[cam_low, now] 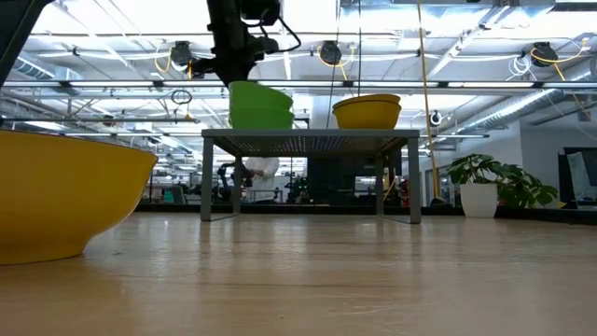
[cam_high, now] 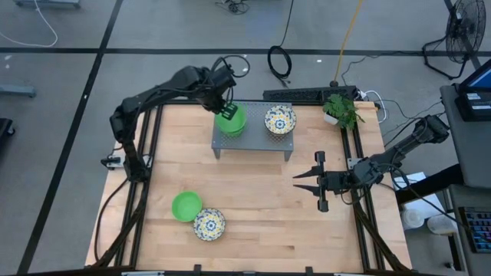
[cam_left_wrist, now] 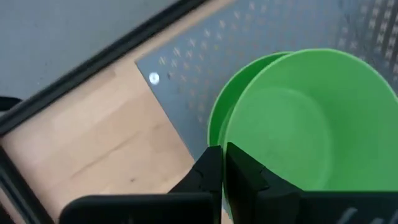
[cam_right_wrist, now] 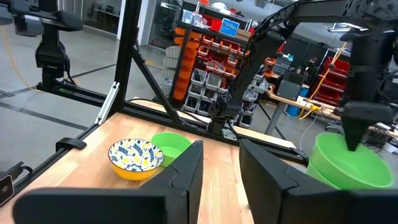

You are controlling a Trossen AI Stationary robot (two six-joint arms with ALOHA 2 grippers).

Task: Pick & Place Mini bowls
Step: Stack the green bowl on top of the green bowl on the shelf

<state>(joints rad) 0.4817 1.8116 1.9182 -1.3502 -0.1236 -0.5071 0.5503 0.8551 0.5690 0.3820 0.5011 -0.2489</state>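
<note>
On the grey perforated stand [cam_high: 253, 140] at the far side of the wooden table [cam_high: 261, 207], two green bowls [cam_high: 230, 120] are stacked one inside the other, and the rim of the upper one is pinched between the closed fingers of the left gripper [cam_high: 226, 107]. The left wrist view shows the same hold — the dark fingers [cam_left_wrist: 214, 177] are pressed together over the rim of the upper green bowl [cam_left_wrist: 311, 118], which is nested slightly off-centre in the lower one. From table height the green stack [cam_low: 259, 105] is seen on the stand's top [cam_low: 308, 135], with the left arm coming down onto it from above.

Beside the stack, on the stand's right half, a floral bowl [cam_high: 280, 119] is placed; its yellow outside [cam_low: 367, 111] shows in the low view, though whether it is a single bowl or a nested pair cannot be told.

Near the table's front left, a third green bowl [cam_high: 186, 205] and another floral bowl [cam_high: 209, 224] are set touching each other — both are also seen past the right wrist [cam_right_wrist: 138, 155].

The right gripper [cam_high: 307, 182] is held over the table's right side, well apart from all bowls, its fingers partly open and holding nothing.
</note>
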